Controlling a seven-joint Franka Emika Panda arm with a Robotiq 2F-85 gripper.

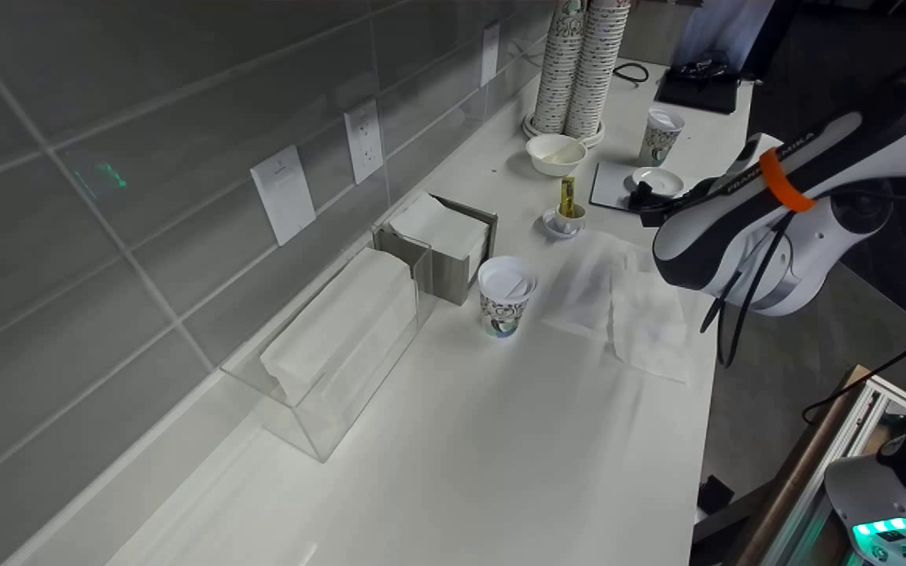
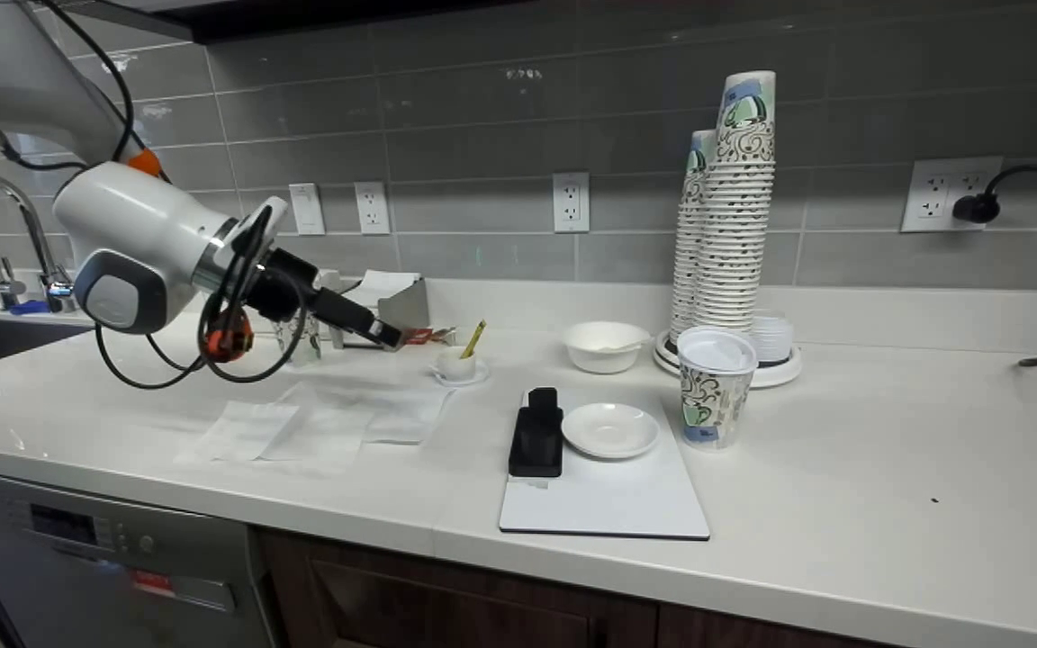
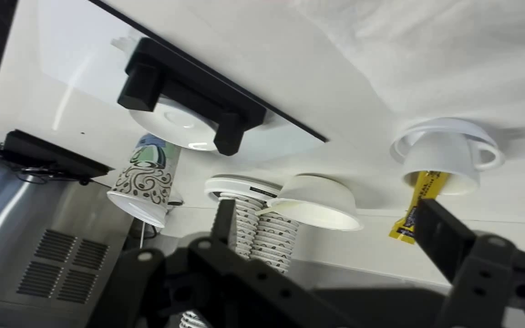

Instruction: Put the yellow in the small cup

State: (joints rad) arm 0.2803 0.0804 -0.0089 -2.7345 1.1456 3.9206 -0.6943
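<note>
The yellow is a thin yellow packet that shows in both exterior views (image 1: pixel 568 195) (image 2: pixel 474 338) and in the wrist view (image 3: pixel 426 186). It stands tilted in a small white handled cup (image 1: pixel 569 223) (image 2: pixel 455 365) (image 3: pixel 440 152), with its upper part above the rim. The cup sits on a white saucer (image 1: pixel 552 227). The wrist picture is upside down. My gripper (image 2: pixel 391 337) is in the air to the left of the cup in an exterior view. In the wrist view its fingers (image 3: pixel 328 223) are wide apart and empty. One fingertip overlaps the packet's end in the picture.
A white bowl (image 2: pixel 601 346) and tall cup stacks (image 2: pixel 724 243) stand by the wall. A board (image 2: pixel 608 513) bears a black stand (image 2: pixel 536 443) and a saucer (image 2: pixel 610 430). Lidded paper cups (image 2: pixel 715 391) (image 1: pixel 504 299), napkin holders (image 1: pixel 343 330) and flat napkins (image 1: pixel 646 322) lie around.
</note>
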